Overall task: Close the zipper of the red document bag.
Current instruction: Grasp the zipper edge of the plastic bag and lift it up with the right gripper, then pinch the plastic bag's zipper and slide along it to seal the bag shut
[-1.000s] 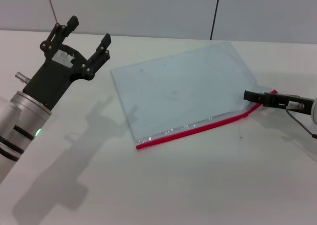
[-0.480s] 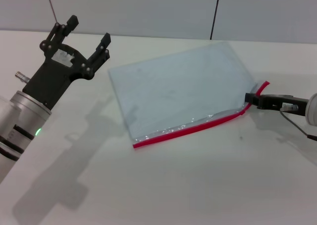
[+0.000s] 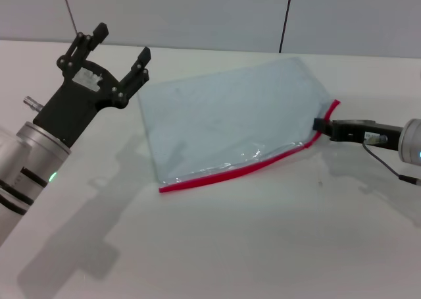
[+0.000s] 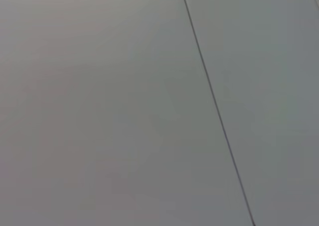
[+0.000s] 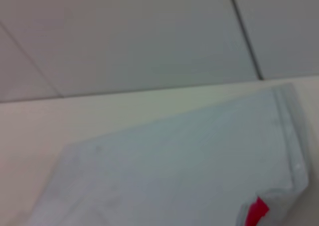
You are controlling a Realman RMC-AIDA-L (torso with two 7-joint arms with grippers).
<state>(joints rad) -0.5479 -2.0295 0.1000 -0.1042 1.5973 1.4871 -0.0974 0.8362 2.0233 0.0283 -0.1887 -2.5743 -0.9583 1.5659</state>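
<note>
At the far left the left claw (image 3: pixel 117 55) hangs above the white worktop (image 3: pixel 230 246), spread wide and gripping nothing, just beside the left corner of the red-edged document bag (image 3: pixel 227 124) but not touching it; its wrist view shows only a plain grey wall. The bag lies flat across the middle of the worktop, a thin translucent pouch that looks very light and floppy: the film ripples and bulges near the front edge, and the right corner is lifted and bent upward. I judge it will slide easily on the smooth worktop under any sideways pull, and fold rather than resist. The zipper (image 3: pixel 230 171) runs as a red strip along the long edge nearest the robot, from the low left corner up to the raised right corner, with a silvery band beside it. At that right corner the right claw (image 3: pixel 321 125) reaches in low over the worktop, its dark tips at the red edge and apparently clenched on the zipper end, though the slider itself is too small to make out. The right wrist view shows the pouch spread out with a bit of red close by. Since the pouch is so limp, the sensible hold is the right corner, film and strip together, lifted so the left claw can reach the strip beside it.
</note>
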